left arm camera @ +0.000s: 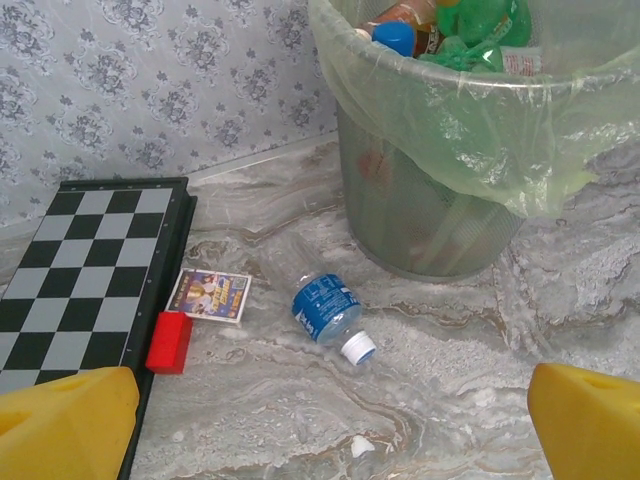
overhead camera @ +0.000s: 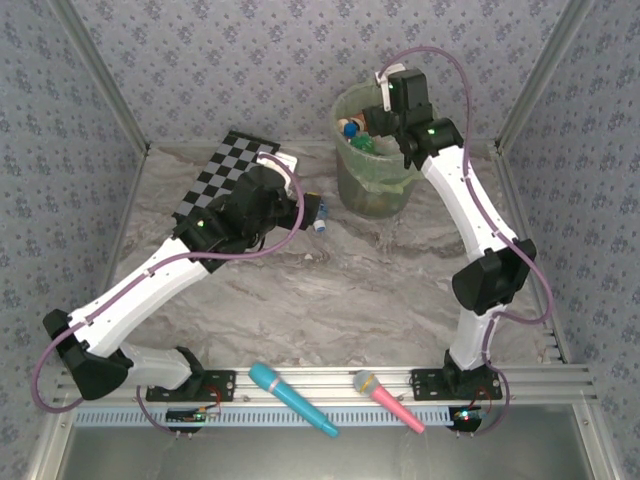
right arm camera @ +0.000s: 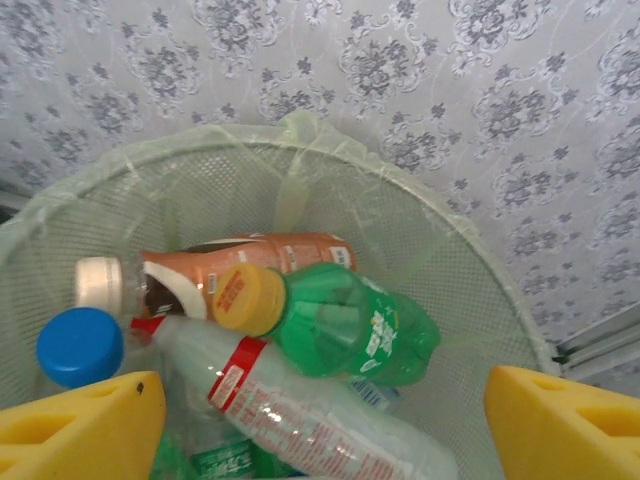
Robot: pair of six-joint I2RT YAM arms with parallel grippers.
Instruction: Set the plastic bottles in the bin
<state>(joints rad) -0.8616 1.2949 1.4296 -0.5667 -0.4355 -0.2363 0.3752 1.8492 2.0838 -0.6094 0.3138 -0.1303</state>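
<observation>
The left gripper (left arm camera: 330,410), its yellow fingers (left arm camera: 70,425) spread wide and empty, hangs high over the marbled grey tabletop (left arm camera: 450,400). It faces a small clear plastic bottle with a blue label and white cap (left arm camera: 328,312), lying on its side near the pale green translucent round bin (left arm camera: 430,220). The right gripper (right arm camera: 320,425) hovers above the bin's mouth, jaws apart, holding nothing. Inside lie a green yellow-capped bottle (right arm camera: 350,330), a brown-tinted bottle (right arm camera: 250,258) and others. The task looks nearly done, with one bottle left on the tabletop.
</observation>
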